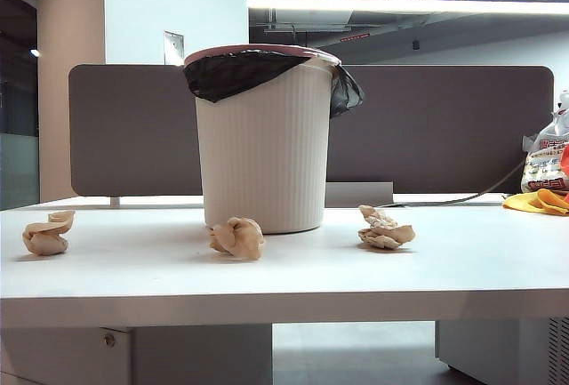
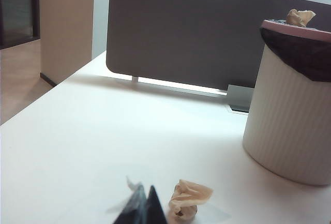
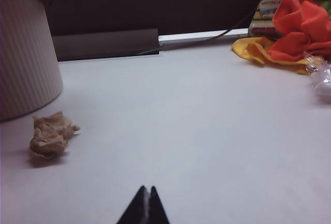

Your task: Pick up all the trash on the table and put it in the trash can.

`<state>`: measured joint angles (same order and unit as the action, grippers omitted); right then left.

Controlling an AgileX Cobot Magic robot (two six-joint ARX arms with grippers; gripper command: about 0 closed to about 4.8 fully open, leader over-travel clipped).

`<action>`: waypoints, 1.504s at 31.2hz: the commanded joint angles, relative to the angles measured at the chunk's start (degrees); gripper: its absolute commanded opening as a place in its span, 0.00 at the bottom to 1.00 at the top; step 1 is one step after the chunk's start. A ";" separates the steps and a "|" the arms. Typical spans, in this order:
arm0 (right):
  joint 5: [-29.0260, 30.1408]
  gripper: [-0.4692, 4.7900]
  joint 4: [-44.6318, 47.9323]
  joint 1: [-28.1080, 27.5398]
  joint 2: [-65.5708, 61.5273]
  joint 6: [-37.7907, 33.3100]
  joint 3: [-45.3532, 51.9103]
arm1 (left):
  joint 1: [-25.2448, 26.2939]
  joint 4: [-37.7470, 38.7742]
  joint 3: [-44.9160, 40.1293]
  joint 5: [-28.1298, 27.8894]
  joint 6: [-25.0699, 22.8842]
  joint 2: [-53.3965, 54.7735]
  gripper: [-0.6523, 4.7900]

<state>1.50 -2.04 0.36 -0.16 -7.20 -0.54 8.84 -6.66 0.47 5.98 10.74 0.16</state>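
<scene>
The three crumpled tan paper wads lie nearest on the wide flat white table (image 1: 293,269): the left wad (image 1: 47,234), the middle wad (image 1: 237,237) just in front of the tall off-white ribbed plastic trash can (image 1: 263,145) with its pink rim and black bag liner, and the right wad (image 1: 384,228). Each looks very light, soft and crushable with a matte, creased surface, so a pinch across the bulkiest folds should hold without slipping. The left gripper (image 2: 140,208) sits well above the table, facing the left wad, with jaws clenched on nothing; the right gripper (image 3: 144,207), well apart from the right wad, is likewise closed and empty.
</scene>
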 commanded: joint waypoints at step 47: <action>5.11 0.08 -9.68 32.52 -52.54 -0.04 -66.90 | -5.09 44.48 55.91 5.14 -6.54 31.95 0.11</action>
<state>7.55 -12.03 30.13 -51.88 -8.03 -66.70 4.56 35.68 56.01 10.94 6.26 31.48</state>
